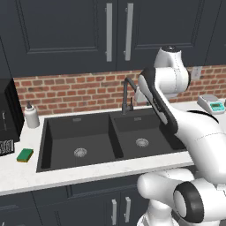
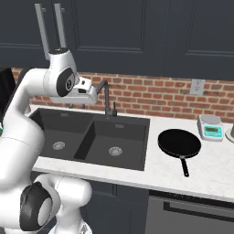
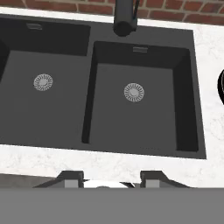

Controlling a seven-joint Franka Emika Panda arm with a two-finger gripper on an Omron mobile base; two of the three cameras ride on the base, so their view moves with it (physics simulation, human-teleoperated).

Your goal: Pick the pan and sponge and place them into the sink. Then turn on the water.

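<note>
end effector (image 3: 111,176) above sink (image 3: 144,144), fingers apart, empty | pan (image 2: 179,142) on desk (image 2: 215,160) right of sink | sponge (image 1: 25,154) on desk left of sink

We list the sink (image 3: 144,118) as matt black, each basin floor bearing a ribbed, bright metal drain (image 3: 134,92). The countertop (image 2: 151,176) reads as white stone with faint grey veining, smooth. The faucet (image 1: 128,95) is dark and matt. We record the pan (image 2: 179,142), near the counter's right end, as black with a slight sheen. The sponge (image 1: 25,154), at the counter's left edge, is green over yellow, dull. The backsplash (image 2: 155,96) is rough red brick; the cabinet handles (image 1: 109,32) are brushed metal.
</note>
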